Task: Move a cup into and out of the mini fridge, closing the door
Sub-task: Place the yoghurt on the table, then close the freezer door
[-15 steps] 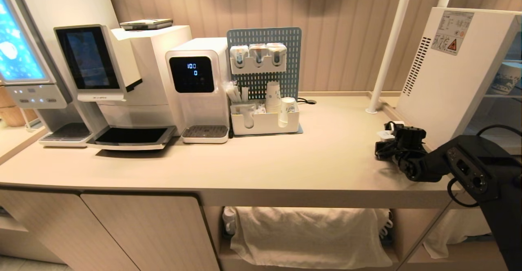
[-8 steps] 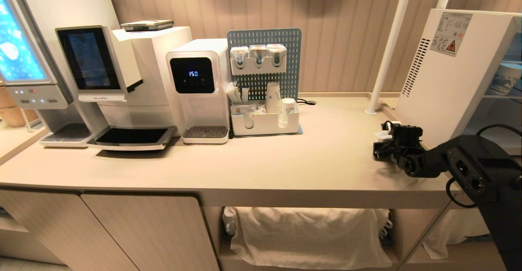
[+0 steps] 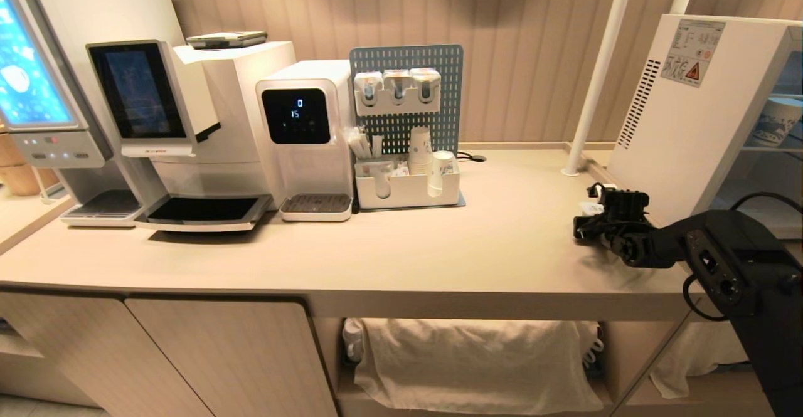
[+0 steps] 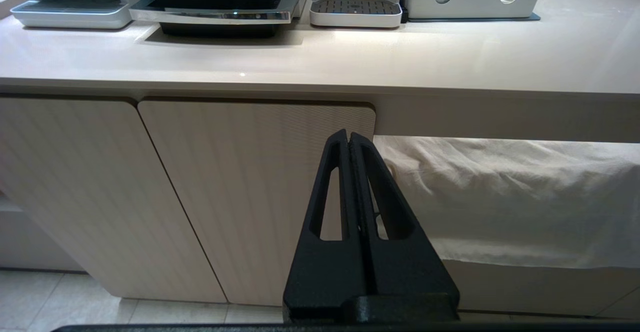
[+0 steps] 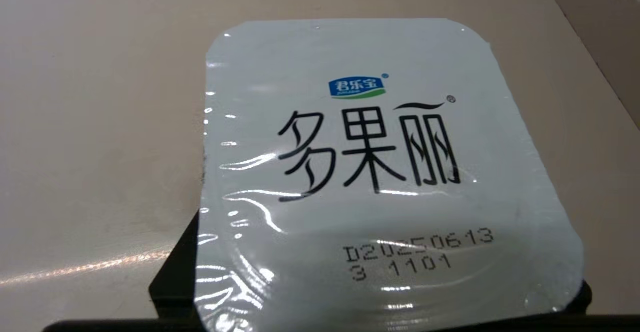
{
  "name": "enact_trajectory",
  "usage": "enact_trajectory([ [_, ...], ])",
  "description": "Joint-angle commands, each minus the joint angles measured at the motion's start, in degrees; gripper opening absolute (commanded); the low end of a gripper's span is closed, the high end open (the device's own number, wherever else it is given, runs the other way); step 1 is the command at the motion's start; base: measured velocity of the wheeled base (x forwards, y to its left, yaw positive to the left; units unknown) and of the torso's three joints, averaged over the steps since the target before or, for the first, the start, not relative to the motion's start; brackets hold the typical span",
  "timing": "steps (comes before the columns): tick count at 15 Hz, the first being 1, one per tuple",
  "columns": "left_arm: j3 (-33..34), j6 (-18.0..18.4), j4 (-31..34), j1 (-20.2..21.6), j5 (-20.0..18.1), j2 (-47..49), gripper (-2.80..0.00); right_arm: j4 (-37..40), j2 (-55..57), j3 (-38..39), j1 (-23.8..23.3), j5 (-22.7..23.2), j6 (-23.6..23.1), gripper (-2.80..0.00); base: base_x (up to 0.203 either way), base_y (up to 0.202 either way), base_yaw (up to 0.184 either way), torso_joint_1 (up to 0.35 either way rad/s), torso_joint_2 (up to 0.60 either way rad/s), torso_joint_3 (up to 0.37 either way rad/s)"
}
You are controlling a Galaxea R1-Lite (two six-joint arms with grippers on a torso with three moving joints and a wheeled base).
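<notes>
**Cup set down on the counter beside the mini fridge — right gripper at the cup**

A tip-over or a drag across the counter (image 3: 439, 248) could be caused if the right gripper (image 3: 590, 219) is pulled away with a finger catching the overhanging foil rim. The cup (image 5: 385, 172) is seen as a squat white tub with a flat, glossy, squarish seal, printed with black characters, a small blue-green logo and a date code. It stands near the side of the mini fridge (image 3: 684, 128). Whether the right jaws grip or stand clear cannot be told — the lid hides them. The left gripper (image 4: 349, 145) is parked below the counter edge, fingers pressed together.
</notes>
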Motion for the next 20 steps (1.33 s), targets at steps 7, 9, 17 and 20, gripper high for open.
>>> enact_trajectory([
  [7, 0.0, 0.1, 0.0, 0.0, -0.1, 0.0, -2.80, -13.9, -10.7, 22.4, -1.2, 2.0, 0.0, 0.00, 0.000, 0.000, 0.000, 0.000, 0.00, 0.000],
  [9, 0.0, 0.0, 0.0, 0.0, -0.1, 0.0, -2.80, -18.1, -19.4, 35.2, -1.6, 4.2, 0.0, 0.00, 0.000, 0.000, 0.000, 0.000, 0.00, 0.000],
  [17, 0.1, 0.0, 0.0, 0.0, 0.0, 0.0, -2.80, -25.7, -70.5, 78.1, -3.9, 13.4, 2.1, -2.80, 0.000, 0.000, 0.000, 0.000, 0.00, 0.000],
  [20, 0.0, 0.0, 0.0, 0.0, 0.0, 0.0, -2.80, -10.3, -101.3, 82.9, -4.2, 15.9, 2.1, -2.80, 0.000, 0.000, 0.000, 0.000, 0.00, 0.000],
])
